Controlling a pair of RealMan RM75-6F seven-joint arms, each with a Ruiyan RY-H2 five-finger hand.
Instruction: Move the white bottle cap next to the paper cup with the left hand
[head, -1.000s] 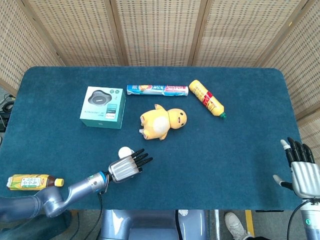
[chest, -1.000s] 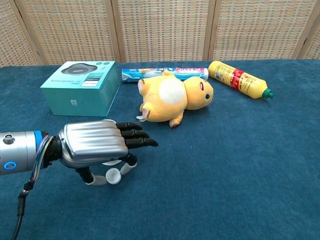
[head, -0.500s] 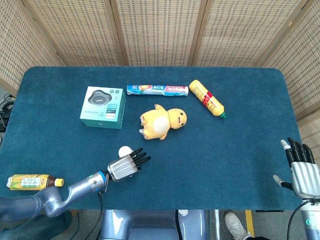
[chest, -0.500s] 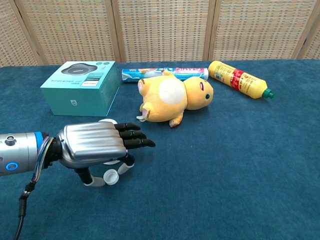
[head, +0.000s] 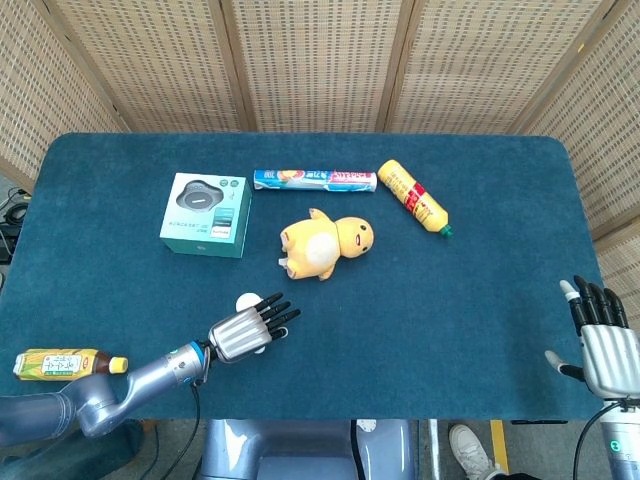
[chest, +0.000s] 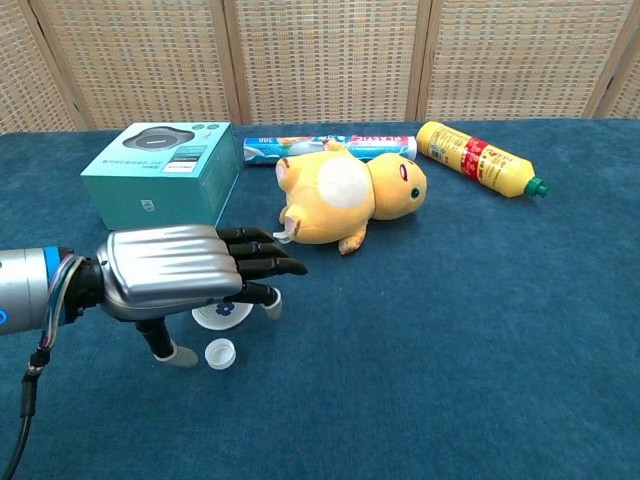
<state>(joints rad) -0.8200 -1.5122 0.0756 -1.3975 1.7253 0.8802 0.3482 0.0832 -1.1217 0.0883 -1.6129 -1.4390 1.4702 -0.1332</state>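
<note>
The white bottle cap (chest: 220, 353) is lying on the blue tabletop (chest: 450, 330) near its front edge, towards the front-left corner, open side up. The left hand (chest: 170, 276) is hovering just above it with its palm down and its fingers stretched out and apart, grasping nothing; the cap is sitting free below the hand's near side, beside the thumb tip (chest: 178, 355), with a small gap showing between them. In the head view the cap is peeking out at the left hand's near edge. The paper cup (chest: 222, 312) is showing as a white rim just behind the cap, under the fingers, and in the head view it (head: 249, 302) is peeking out at the hand's far side. The right hand (head: 604, 345) is hanging past the front-right corner of the tabletop, fingers straight and apart, released and holding nothing. It is showing only in the head view.
</note>
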